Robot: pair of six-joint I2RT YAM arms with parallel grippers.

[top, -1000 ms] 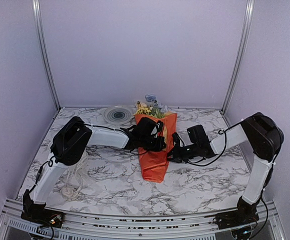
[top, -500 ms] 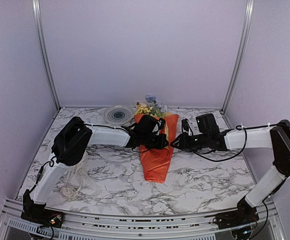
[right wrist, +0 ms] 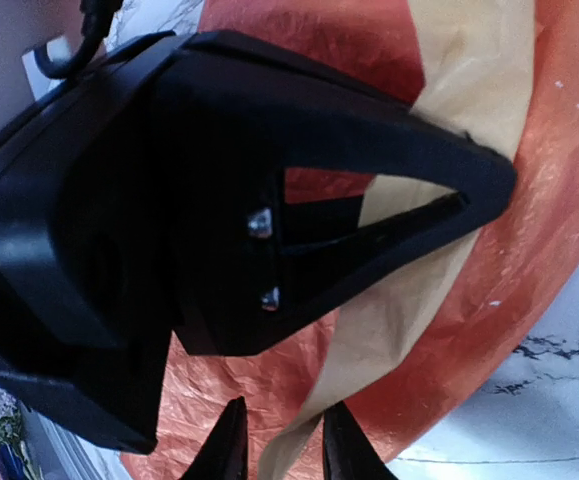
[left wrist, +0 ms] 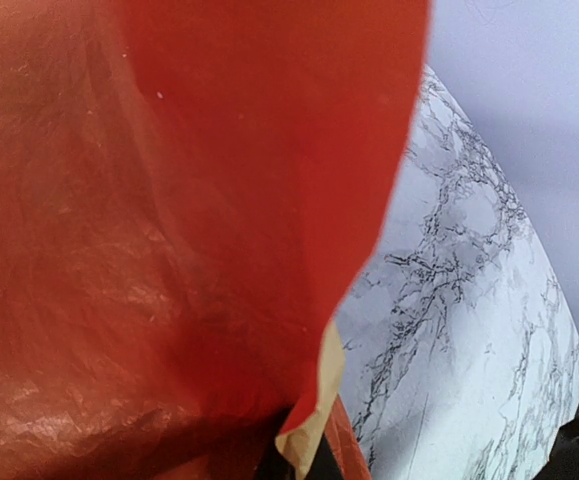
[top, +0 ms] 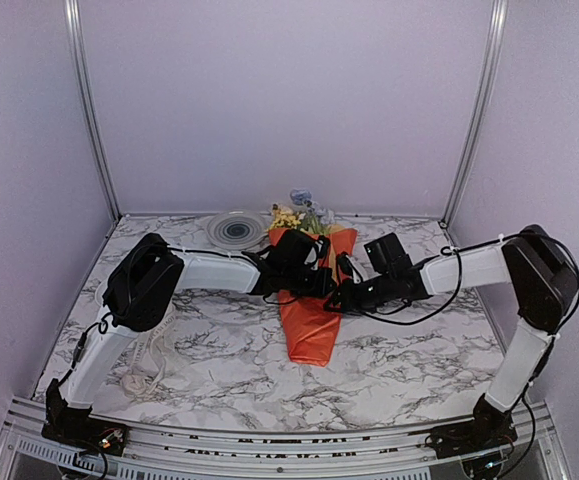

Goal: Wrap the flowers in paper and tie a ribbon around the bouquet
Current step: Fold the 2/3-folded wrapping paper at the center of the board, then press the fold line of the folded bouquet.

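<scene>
- Claws first: left claw [top: 316, 283] is pressed together, pinching the paper [left wrist: 169, 250] at the upper middle of the bouquet [top: 311, 325].
- Right wrist view: the left claw's black jaws taper to a closed tip over the pale yellow-orange reverse side of the paper.
- Left wrist view: orange crinkled sheet fills most of the frame. A pale edge of the reverse side hangs at the bottom, right at the dark fingers.
- Right claw [right wrist: 281, 445] is partly spread, its two fingertips [right wrist: 231, 440] apart at the bottom of its own view. The pale strip of paper runs into the gap between them. Cannot tell whether either tip touches it.
- From above, the right claw comes in from the right and sits at the bouquet's right edge, just beside the left claw.
- Bouquet lies flat on the marble table [top: 419, 360], slightly right of centre and toward the back. The pointed end faces the near edge and the wide end faces the rear wall.
- Flowers [top: 291, 216] stick out of the wide end, with yellow and pale blue blossoms visible. Stems are hidden inside the cone.
- Ribbon [top: 149, 365] lies in loose cream-white loops on the table under the left arm, near the front left and well apart from the bouquet.
- Round grey-white disc [top: 235, 230] sits at the back of the table, just left of the blossoms.
</scene>
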